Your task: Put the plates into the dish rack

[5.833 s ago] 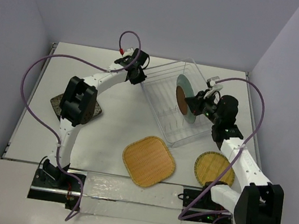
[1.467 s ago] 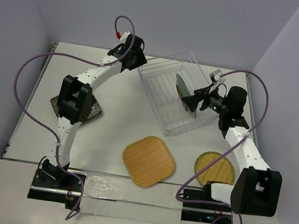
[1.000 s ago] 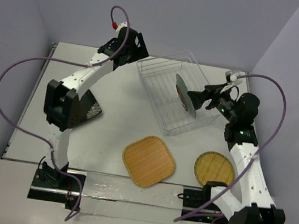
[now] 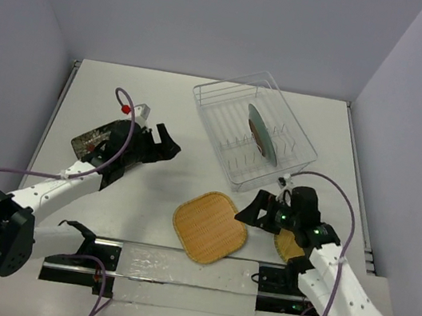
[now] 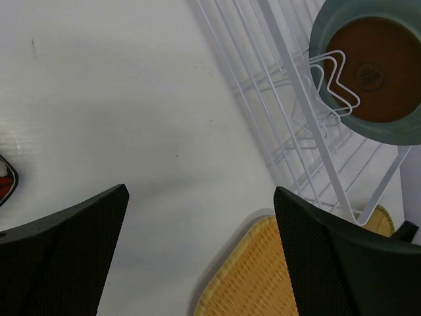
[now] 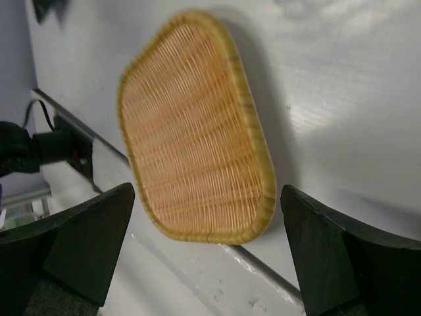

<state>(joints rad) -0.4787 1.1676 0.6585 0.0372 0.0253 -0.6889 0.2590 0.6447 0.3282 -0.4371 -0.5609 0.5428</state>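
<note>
The dish rack (image 4: 235,109) sits at the back right, with the grey-blue plate (image 4: 262,134) upright among its tines. In the left wrist view the rack (image 5: 289,112) and that plate (image 5: 378,72), brown underside showing, fill the upper right. The tan woven rounded square plate (image 4: 210,227) lies flat at the front centre. My right gripper (image 4: 251,211) hovers open just right of it, facing it (image 6: 194,131). The tan round plate (image 4: 288,247) is mostly hidden under my right arm. My left gripper (image 4: 163,142) is open over bare table, and the black square plate (image 4: 88,140) lies partly beneath that arm.
A clear strip (image 4: 184,271) runs along the near edge between the arm bases. Purple cables loop off both arms. Grey walls close in the table on the left, back and right.
Both arms have pulled back from the rack toward the near side. The left has swung down to the left middle, the right down beside the woven plates. The grey-blue plate stays in the rack.
</note>
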